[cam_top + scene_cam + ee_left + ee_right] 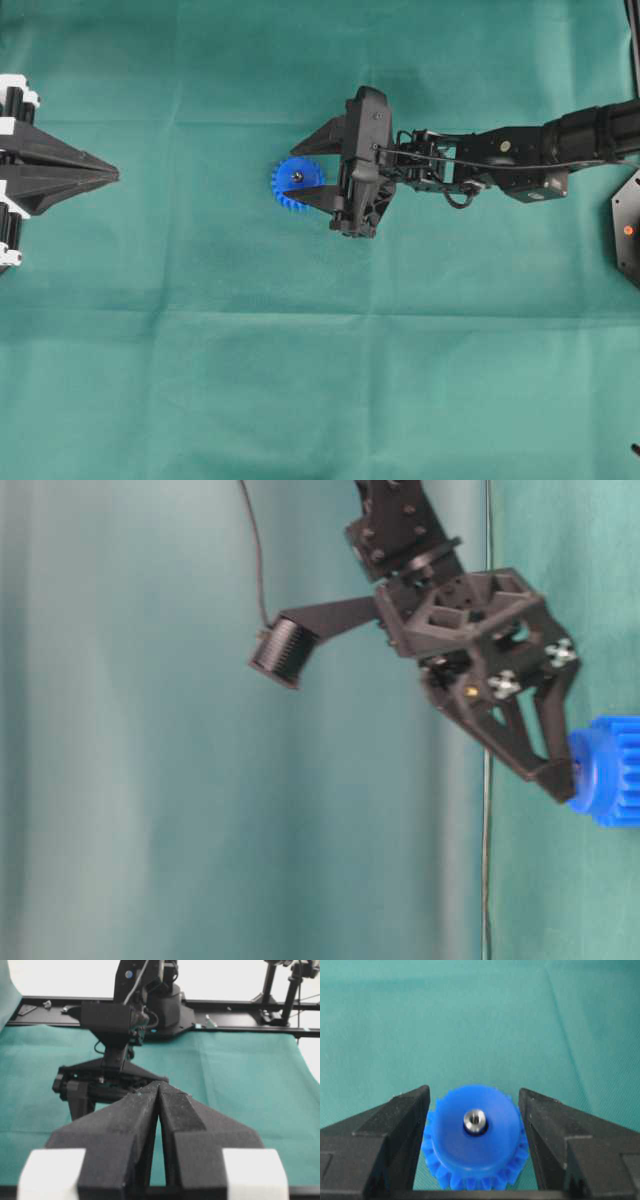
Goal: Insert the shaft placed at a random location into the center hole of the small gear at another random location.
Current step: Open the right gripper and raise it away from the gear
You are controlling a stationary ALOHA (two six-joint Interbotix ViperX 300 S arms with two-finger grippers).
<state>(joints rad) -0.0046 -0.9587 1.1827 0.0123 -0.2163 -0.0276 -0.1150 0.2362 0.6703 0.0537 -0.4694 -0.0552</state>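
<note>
In the overhead exterior view, the bright blue plastic toothed small gear is seen lying flat on the green-clothed table, with the tiny silvery metal shaft standing in its middle. The right pincer is stretched in from the right edge, its arm nearly level, with one finger on either side of the gear. The left pincer is parked at the left edge, well apart, its fingers brought together on nothing.

In the table-level exterior view, which is shown turned on its side, the right pincer's fingertip is seen at the gear's raised hub; contact cannot be told.

In the left wrist-mounted view, the closed left fingers are pointed toward the distant right arm.

In the right wrist-mounted view, the shaft is seated in the center hole, a dark ring showing around it. The right fingers are spread wide beside the gear and nothing is held, so release after insertion is judged likely and the task is judged nearly complete.
</note>
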